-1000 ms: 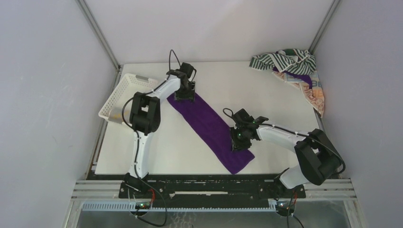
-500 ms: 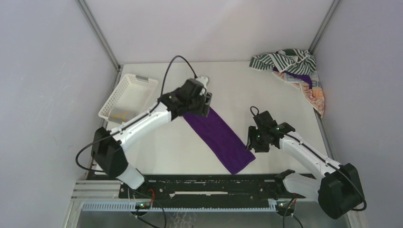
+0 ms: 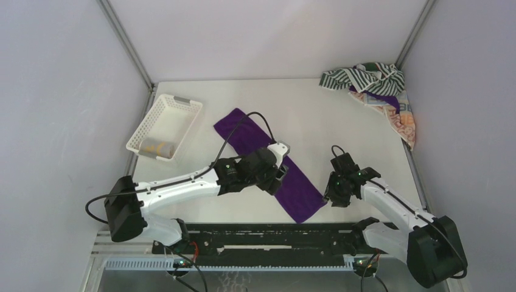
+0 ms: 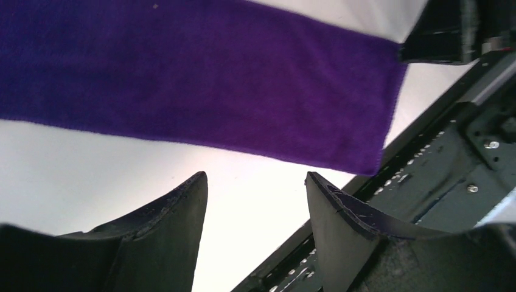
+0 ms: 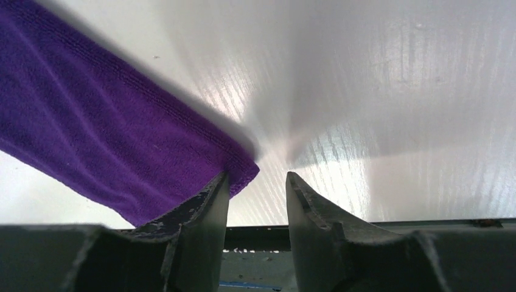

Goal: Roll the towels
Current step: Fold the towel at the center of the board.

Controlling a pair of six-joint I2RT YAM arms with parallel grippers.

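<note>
A purple towel (image 3: 268, 159) lies flat in a long diagonal strip on the white table, from mid-left to the near edge. My left gripper (image 3: 280, 181) hangs over its near half, open; in the left wrist view the purple towel (image 4: 201, 79) fills the top and nothing sits between the fingers (image 4: 176, 213). My right gripper (image 3: 334, 196) is open just right of the towel's near corner (image 5: 240, 167), and its left finger (image 5: 207, 207) overlaps that corner in the view. The green-and-white striped towel (image 3: 364, 75) and the orange/beige patterned towel (image 3: 403, 119) lie crumpled at the back right.
A white lattice basket (image 3: 172, 109) stands at the left edge with a yellowish roll (image 3: 155, 146) inside. The black rail (image 3: 268, 234) runs along the near edge, close under both grippers. Grey walls enclose the table on three sides.
My left gripper has swung from the towel's far end down to its near half. My right gripper has slid off the towel, rightward and nearer. The towel lies as before.
</note>
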